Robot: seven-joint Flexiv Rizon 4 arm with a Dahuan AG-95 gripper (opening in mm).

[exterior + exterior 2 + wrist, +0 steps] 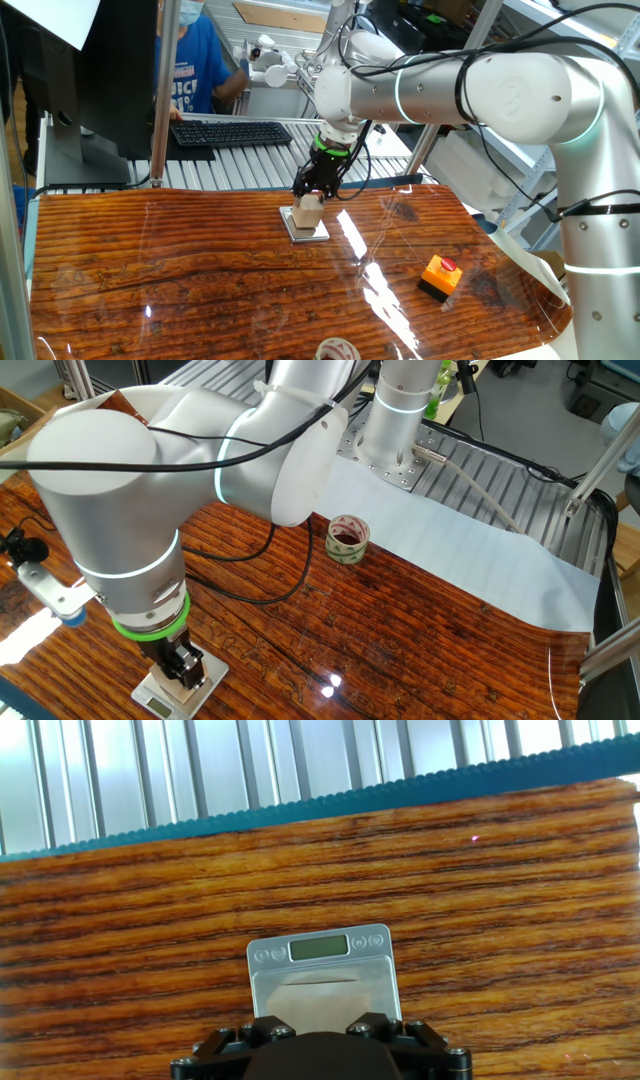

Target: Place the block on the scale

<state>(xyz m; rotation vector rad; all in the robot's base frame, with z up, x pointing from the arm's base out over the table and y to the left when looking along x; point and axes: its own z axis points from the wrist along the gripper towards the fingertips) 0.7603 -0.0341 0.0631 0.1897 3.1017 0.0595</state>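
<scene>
The scale (pixel 300 233) is a small flat silver-grey plate lying near the back edge of the wooden table. My gripper (pixel 311 204) points down over it and is shut on the block (pixel 313 211), a light-tan wooden cube held at or just above the plate. In the other fixed view the gripper (pixel 183 668) stands over the scale (pixel 158 700), and the block is partly hidden by the fingers. In the hand view the scale (pixel 372 982) with its small display lies straight ahead. The gripper body (pixel 318 1055) partly hides the block there.
An orange box with a red button (pixel 441 275) sits on the table to the right. A tape roll (pixel 338 350) lies at the near edge and also shows in the other fixed view (pixel 347 539). A keyboard (pixel 230 132) and a person (pixel 195 60) are behind the table.
</scene>
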